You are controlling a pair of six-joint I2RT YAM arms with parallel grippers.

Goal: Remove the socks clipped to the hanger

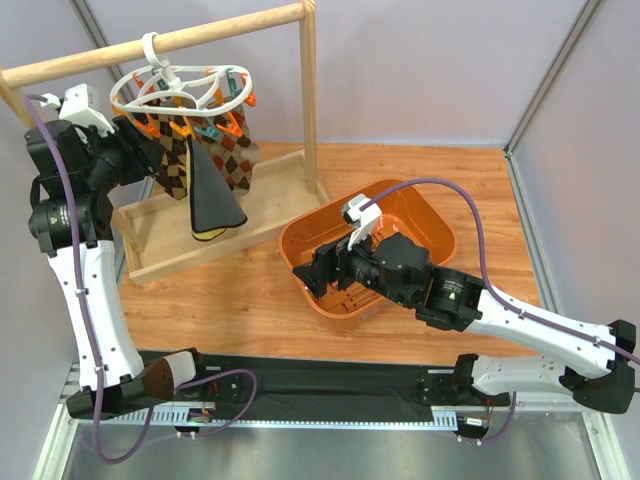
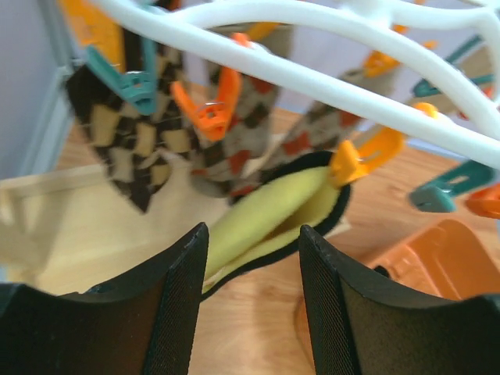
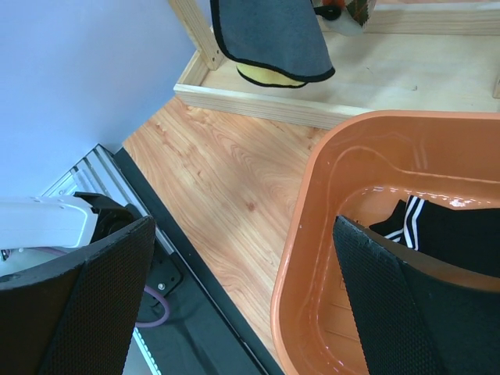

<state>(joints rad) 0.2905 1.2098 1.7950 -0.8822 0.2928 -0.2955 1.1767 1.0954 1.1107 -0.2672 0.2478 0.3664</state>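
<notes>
The white hanger (image 1: 178, 88) hangs by its hook from the wooden rail, with orange and teal clips below it. Brown argyle socks (image 1: 236, 152) and a black-and-yellow sock (image 1: 212, 200) hang from the clips. My left gripper (image 1: 148, 150) is beside them on the left. In the left wrist view the hanger (image 2: 312, 70) crosses the top, and the yellow sock (image 2: 266, 215) hangs from an orange clip (image 2: 361, 156) just beyond my open left gripper (image 2: 254, 262); nothing is between its jaws. My right gripper (image 3: 244, 226) stands open and empty over the basket's left rim.
An orange basket (image 1: 440, 225) sits mid-table; its rim (image 3: 312, 180) shows in the right wrist view, with a black white-striped sock (image 3: 445, 230) inside. A wooden tray (image 1: 150, 255) forms the rail frame's base under the hanging socks. The rail's post (image 1: 309, 100) stands right of the hanger.
</notes>
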